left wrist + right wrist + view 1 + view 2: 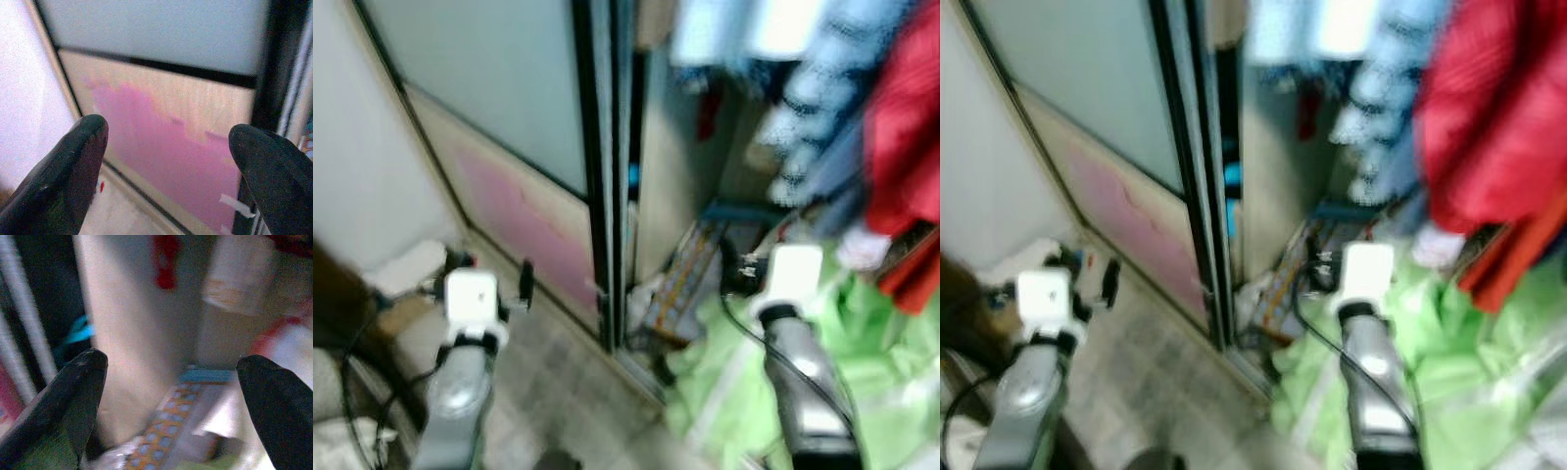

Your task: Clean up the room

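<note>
The robot stood facing an open wardrobe, the head views blurred. On the left was a sliding door (519, 147) with a frosted upper pane and a pale lower panel stained pink. To the right, hanging clothes — a red garment (906, 127) and blue-and-white ones (803, 88) — filled the top of the opening. Below them, a heap of light green cloth (734, 372) spilled across the wardrobe floor at near right; this looked like the likeliest thing to tidy. Just beyond it, a patterned flat box (680, 279) leaned in the far corner.

The left gripper (168, 147) was raised near the door's lower panel, its two black fingers spread wide with nothing between them. The right gripper (171, 387) hovered over the green cloth, pointed into the wardrobe (towards the patterned box), fingers likewise apart and empty.

Risks from here, as a judgement: the right arm could snag the hanging clothes overhead, or loose cloth could drag the box out — and the left fingers could knock the door if the robot stepped forward.
</note>
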Tool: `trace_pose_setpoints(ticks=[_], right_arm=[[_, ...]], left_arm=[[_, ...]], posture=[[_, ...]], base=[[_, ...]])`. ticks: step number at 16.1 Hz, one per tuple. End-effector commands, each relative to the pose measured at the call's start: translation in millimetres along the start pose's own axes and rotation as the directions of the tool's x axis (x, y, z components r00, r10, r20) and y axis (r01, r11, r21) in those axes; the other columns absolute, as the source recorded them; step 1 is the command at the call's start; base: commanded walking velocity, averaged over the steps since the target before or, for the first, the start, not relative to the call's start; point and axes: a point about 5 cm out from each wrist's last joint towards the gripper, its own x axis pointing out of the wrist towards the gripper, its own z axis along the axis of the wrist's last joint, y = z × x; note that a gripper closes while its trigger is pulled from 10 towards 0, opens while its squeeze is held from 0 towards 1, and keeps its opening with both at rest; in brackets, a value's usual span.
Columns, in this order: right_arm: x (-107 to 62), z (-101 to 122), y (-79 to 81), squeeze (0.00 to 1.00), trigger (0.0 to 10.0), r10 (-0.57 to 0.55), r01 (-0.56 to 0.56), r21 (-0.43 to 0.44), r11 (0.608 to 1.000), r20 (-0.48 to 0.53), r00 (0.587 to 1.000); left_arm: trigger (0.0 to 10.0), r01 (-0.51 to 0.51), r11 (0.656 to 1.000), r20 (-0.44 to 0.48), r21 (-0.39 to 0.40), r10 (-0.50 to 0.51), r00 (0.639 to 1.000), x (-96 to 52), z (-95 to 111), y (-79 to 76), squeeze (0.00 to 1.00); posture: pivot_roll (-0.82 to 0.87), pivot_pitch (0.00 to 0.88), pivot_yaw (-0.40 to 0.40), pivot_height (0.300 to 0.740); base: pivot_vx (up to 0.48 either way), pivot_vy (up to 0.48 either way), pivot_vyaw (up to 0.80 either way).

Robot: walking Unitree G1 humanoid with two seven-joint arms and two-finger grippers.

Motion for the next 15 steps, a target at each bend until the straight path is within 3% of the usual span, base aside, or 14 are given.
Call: trace_pose_setpoints(ticks=[1, 4, 7, 15], right_arm=[[2.2, -0.7, -5.4, 0.00, 10.0, 0.000, 0.000, -0.004, 1.000, -0.004, 1.000], [13.8, -0.8, 4.1, 0.00, 10.0, 0.052, -0.052, -0.013, 0.999, -0.004, 0.999], [14.1, 1.9, 12.0, 0.00, 10.0, 0.075, -0.075, -0.018, 0.997, 0.009, 0.997], [6.0, -0.8, 5.4, 0.00, 10.0, 0.033, -0.033, -0.016, 0.999, 0.009, 0.999]], left_arm=[[10.0, -0.020, 1.000, 0.000, -0.012, 0.020, 1.000, 1.4, 0.4, -0.6, 0.00], [10.0, -0.056, 0.998, 0.009, -0.019, 0.056, 0.998, 0.9, 1.1, -2.3, 0.00], [10.0, -0.045, 0.999, 0.003, -0.022, 0.045, 0.999, 1.9, -0.1, -3.7, 0.00], [10.0, -0.006, 1.000, -0.010, -0.017, 0.006, 1.000, 5.6, -0.6, -3.5, 0.00]], posture=[[0.07, 0.000, -0.038, 0.740], [0.11, 0.000, -0.071, 0.740], [0.09, 0.000, -0.058, 0.740], [0.06, 0.000, -0.020, 0.740]], base=[[0.000, 0.000, 0.00], [0.000, 0.000, 0.00], [0.000, 0.000, 0.00], [0.000, 0.000, 0.76]])
